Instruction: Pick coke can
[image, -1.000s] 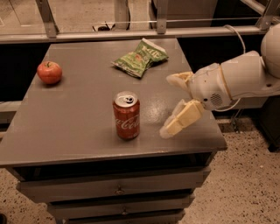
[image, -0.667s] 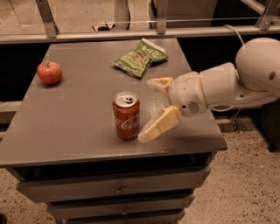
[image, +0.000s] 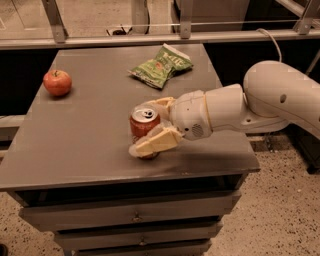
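Observation:
The coke can (image: 143, 119), red with a silver top and pull tab, stands upright near the front middle of the grey table (image: 85, 135). My gripper (image: 142, 127) has come in from the right and straddles the can. One pale finger (image: 155, 142) lies across the can's lower front and hides its base. The other finger (image: 161, 103) sits just behind the can. The jaws are open around the can, which rests on the table.
A red apple (image: 57, 82) sits at the far left of the table. A green chip bag (image: 161, 66) lies at the back middle. Drawers (image: 135, 217) are below the tabletop. A metal rail (image: 150, 37) runs behind the table, with speckled floor to the right.
My gripper has moved left from beside the can until its fingers stand on either side of it. The can, apple and bag have not moved.

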